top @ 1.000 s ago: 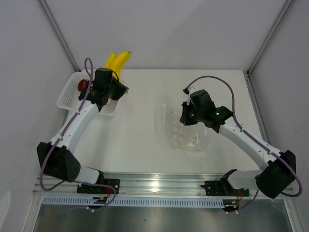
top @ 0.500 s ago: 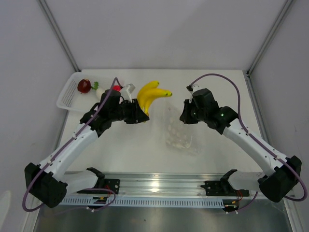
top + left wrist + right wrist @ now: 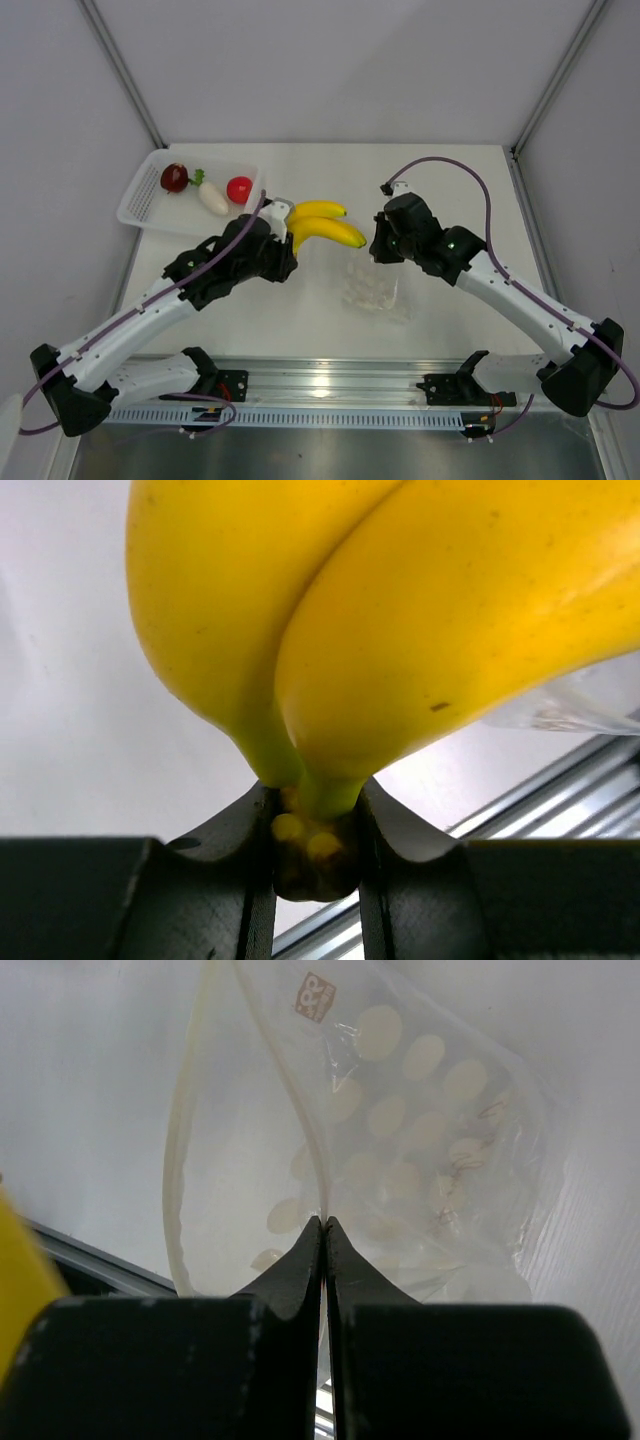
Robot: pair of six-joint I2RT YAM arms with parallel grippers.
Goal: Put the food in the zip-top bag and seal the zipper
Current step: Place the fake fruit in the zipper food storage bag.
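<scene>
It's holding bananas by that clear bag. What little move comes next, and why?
Probably ease the banana bunch rightward, tips first, into the zip-top bag. The left jaws are shut on its stem, its tips point at the bag, and the right jaws pinch one rim, holding it open.

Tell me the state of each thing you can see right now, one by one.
banana bunch: held by its stem, outside the bag.
zip-top bag: mouth open, one lip pinched.
left gripper: jaws shut on banana bunch.
right gripper: jaws shut on zip-top bag.
basket: holds apple, radish, dark round fruit.
</scene>
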